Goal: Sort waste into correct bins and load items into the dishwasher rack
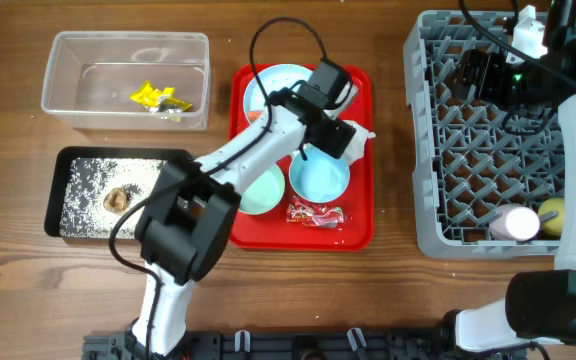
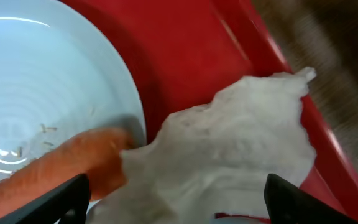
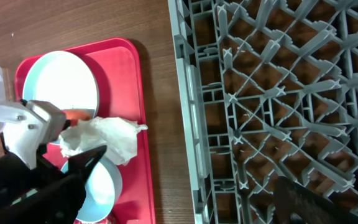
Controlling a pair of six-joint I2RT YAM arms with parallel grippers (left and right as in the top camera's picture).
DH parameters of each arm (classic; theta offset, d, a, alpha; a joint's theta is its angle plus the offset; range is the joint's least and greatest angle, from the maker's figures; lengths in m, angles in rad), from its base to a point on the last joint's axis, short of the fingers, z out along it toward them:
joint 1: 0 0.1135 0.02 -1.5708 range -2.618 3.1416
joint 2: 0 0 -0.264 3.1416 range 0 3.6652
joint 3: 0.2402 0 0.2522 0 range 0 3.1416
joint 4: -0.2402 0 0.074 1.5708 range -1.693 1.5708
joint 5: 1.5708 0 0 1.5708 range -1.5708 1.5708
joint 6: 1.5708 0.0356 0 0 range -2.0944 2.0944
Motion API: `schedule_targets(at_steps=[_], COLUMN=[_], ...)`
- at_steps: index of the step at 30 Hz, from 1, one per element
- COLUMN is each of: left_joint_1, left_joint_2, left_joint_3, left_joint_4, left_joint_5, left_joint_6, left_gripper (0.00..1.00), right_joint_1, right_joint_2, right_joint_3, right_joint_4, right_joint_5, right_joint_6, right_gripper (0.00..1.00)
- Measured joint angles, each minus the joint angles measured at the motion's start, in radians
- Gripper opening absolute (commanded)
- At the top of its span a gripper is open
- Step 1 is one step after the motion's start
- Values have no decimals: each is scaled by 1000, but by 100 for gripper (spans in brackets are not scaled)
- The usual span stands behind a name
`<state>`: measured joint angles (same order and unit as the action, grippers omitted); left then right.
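Left claw (image 2: 176, 194) released, astride crumpled white napkin (image 2: 229, 143) beside orange carrot piece (image 2: 61, 168), on flat red tray (image 2: 185, 50)

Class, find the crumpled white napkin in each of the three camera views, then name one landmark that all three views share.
Overhead: the crumpled white napkin sits at the right edge of the red tray, in its upper half.
Left wrist: it fills the lower middle, right of the light-blue plate.
Right wrist: left of centre, on the tray.
Shared landmark: the red tray.
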<state>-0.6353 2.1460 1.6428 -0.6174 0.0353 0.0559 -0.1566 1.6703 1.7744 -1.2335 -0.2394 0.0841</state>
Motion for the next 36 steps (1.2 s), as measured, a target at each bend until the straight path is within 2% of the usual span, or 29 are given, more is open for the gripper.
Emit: schedule_targets(at_steps=[4, 6, 9, 12, 15, 22, 26, 27, 28, 36], left_joint_1=[-35, -39, -39, -41, -38, -43, -43, -43, -43, -40], left_joint_2=[23, 35, 44, 94, 108, 86, 11, -5, -26, -46], left_joint_3=[5, 12, 18, 15, 13, 12, 4, 4, 4, 4], left_joint_4=[73, 100, 107, 111, 115, 109, 102, 103, 103, 90], left_joint_5=[-8, -10, -10, 1, -3, -30, -34, -34, -34, -61], left_joint_6=[10, 12, 21, 14, 17, 22, 18, 19, 16, 3], left_gripper=[88, 82, 49, 23, 5, 4, 14, 13, 4, 4], right_joint_1=[0, 0, 0, 0, 0, 0, 0, 0, 0, 0], right_joint_2=[0, 0, 0, 0, 0, 0, 0, 0, 0, 0], right_joint_3=[0, 0, 0, 0, 0, 0, 0, 0, 0, 0], right_joint_4=[0, -1, -8, -8, -9, -11, -11, -11, -12, -24], right_joint_5=[0, 0, 0, 0, 0, 0, 0, 0, 0, 0], right_joint_6=[0, -3, -11, -11, -11, -11, -11, -11, -11, -11], right_gripper=[100, 99, 100, 100, 99, 99, 100, 99, 99, 100])
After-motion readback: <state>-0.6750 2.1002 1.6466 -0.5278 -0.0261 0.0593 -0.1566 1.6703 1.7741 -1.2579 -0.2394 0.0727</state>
